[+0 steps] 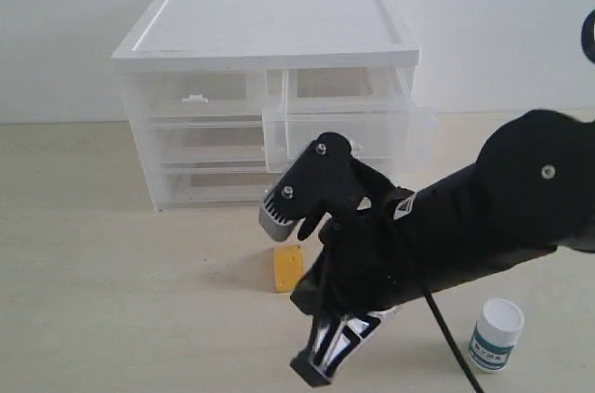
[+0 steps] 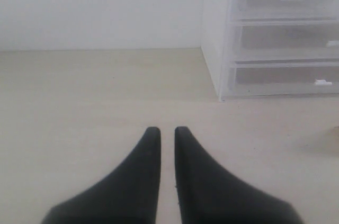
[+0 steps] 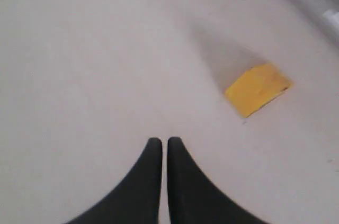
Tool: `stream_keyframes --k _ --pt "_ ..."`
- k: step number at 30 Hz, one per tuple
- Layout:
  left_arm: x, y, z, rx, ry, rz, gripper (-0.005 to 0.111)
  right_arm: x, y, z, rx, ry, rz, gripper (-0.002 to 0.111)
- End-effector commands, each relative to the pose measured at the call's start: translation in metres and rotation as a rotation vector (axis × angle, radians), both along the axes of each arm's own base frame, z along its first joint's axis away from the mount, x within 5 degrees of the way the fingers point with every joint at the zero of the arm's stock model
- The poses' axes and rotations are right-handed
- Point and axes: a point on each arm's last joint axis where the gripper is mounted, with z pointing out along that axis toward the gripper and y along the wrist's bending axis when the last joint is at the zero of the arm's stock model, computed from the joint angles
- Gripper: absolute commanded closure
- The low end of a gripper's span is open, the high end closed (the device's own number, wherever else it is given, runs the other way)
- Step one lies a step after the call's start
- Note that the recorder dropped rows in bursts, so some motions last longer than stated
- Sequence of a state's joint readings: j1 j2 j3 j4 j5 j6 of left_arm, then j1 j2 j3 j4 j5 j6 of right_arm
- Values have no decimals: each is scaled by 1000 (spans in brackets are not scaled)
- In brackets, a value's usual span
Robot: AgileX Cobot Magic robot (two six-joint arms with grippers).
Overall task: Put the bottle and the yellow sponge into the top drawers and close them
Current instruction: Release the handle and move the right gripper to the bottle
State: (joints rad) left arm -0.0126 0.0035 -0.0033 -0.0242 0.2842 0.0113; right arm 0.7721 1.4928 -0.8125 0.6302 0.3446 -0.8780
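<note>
- Okay, quick: where's the yellow sponge from the claw?
- It's lying on the pale tabletop, just in front of the cabinet, near the left corner of the pulled-out top right drawer. From my right gripper it sits ahead and off to 1 side, apart, no contact.
- Long axis?
- In the exterior view it runs roughly toward the cabinet. In the right wrist view it's skewed against my finger line, so I judge a wrist turn comes before any pinch across the short side.
- Claw state?
- Right gripper has its fingers nearly pressed together, nothing held, so it must spread first. My left gripper is the same, a thin slit and nothing in it. It faces bare table and the cabinet's side, and I can't make out the sponge there. The right arm is nearer.
- Bottle?
- The bottle stands upright at the front right, beyond my right arm, well apart from the sponge. The top left drawer looks closed.
- Surface, room?
- Smooth matte table, plain white wall behind. There's free space around the sponge except on the cabinet side, where the open drawer front sits close.
</note>
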Motion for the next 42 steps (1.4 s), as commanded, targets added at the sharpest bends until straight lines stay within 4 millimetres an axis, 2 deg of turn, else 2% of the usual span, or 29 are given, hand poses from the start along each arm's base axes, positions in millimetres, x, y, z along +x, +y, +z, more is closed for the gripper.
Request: stream_keyframes --k 1,3,5,7,8,10,13,18,19,20,22,23,26,31,37,42 --pt "0 0 -1 3 -4 2 97 -1 -15 12 -69 207 109 107" --pt "0 0 -1 3 -4 2 97 2 -24 22 -94 305 142 107" --pt "0 0 -1 3 -4 2 97 11 -42 34 -144 372 160 107" --pt "0 0 -1 3 -4 2 97 26 -60 38 -214 329 137 107" --pt "0 0 -1 3 -4 2 97 33 -72 38 -308 274 119 107" --pt "0 0 -1 3 -4 2 97 38 -86 35 -415 265 69 107" --pt "0 0 -1 3 -4 2 97 38 -95 33 -507 292 8 107" --pt "0 0 -1 3 -4 2 97 43 -96 33 -512 251 -27 105" --pt "0 0 -1 3 -4 2 97 43 -96 32 -511 249 -33 93" --pt "0 0 -1 3 -4 2 97 43 -97 32 -515 253 -51 76" --pt "0 0 -1 3 -4 2 97 45 -97 32 -516 246 -91 37" --pt "0 0 -1 3 -4 2 97 47 -99 30 -525 227 -106 28" --pt "0 0 -1 3 -4 2 97 47 -108 20 -564 217 -134 26" --pt "0 0 -1 3 -4 2 97 49 -122 2 -495 225 -199 26" --pt "0 0 -1 3 -4 2 97 50 -115 -3 -397 243 -196 26" --pt "0 0 -1 3 -4 2 97 55 -113 -24 -431 295 -186 26"
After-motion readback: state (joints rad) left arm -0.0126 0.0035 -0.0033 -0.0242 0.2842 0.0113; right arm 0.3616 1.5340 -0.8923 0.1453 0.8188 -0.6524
